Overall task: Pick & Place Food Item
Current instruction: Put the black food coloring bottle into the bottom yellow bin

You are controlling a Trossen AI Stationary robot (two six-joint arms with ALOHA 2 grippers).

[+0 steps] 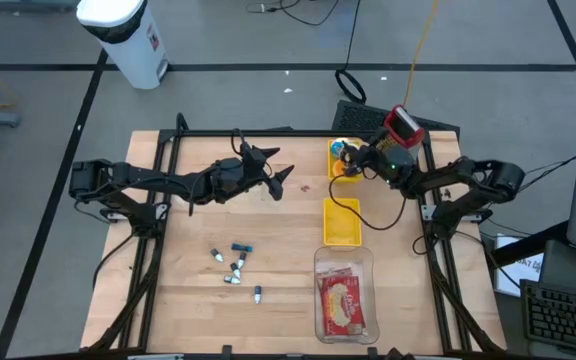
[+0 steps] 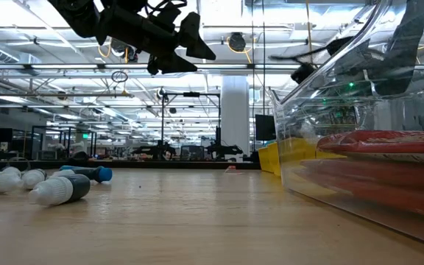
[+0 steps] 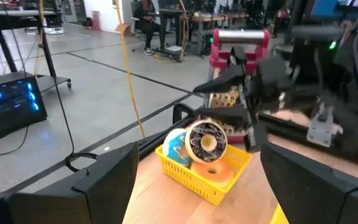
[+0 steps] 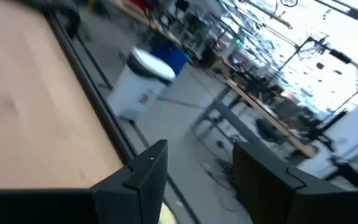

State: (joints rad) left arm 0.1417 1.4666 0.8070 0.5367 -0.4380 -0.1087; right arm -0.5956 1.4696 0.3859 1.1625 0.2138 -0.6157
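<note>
A yellow basket [image 1: 340,172] stands at the table's far edge, right of the middle. It holds a blue-iced donut [image 3: 178,148] and an orange donut [image 3: 219,172]. A chocolate donut with sprinkles [image 3: 207,140] stands upright over them, at my right gripper [image 1: 354,163], which reaches in level from the table's right side and is part open, with nothing between its fingers. My left gripper [image 1: 278,167] hangs open above the table, left of the basket, its fingers pointing at it and touching nothing. My right gripper holds nothing and is just above the chocolate donut's upper rim [image 3: 224,126], where the dark fingers [image 3: 229,115] come at it level from the table's right side. The donut rests upright, its hole facing my left arm, leaning on the other two donuts.
An empty yellow tray [image 1: 342,222] lies nearer than the basket. A clear plastic box [image 1: 344,290] with a red food packet stands at the near right. Several small capped bottles [image 1: 234,264] lie near the table's middle. A white bin [image 1: 128,35] stands on the floor beyond the table.
</note>
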